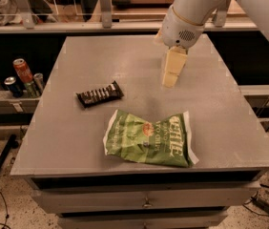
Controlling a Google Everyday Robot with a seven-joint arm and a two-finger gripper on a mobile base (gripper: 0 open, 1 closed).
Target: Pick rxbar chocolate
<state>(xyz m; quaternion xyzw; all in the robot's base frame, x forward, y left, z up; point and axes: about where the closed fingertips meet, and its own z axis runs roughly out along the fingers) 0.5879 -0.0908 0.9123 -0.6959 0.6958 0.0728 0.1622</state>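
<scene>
The rxbar chocolate [99, 94] is a small flat dark bar with pale lettering. It lies on the grey table [230, 109], left of middle. My gripper [170, 78] hangs from the white arm above the table's middle back. It is up and to the right of the bar, well apart from it. Its cream fingers point down, wide open, with nothing between them. The green-white drink can is hidden behind the arm.
A large green chip bag [149, 139] lies near the table's front edge, just below the bar. Several cans [23, 71] stand on a lower shelf to the left. A railing and shelf run behind the table.
</scene>
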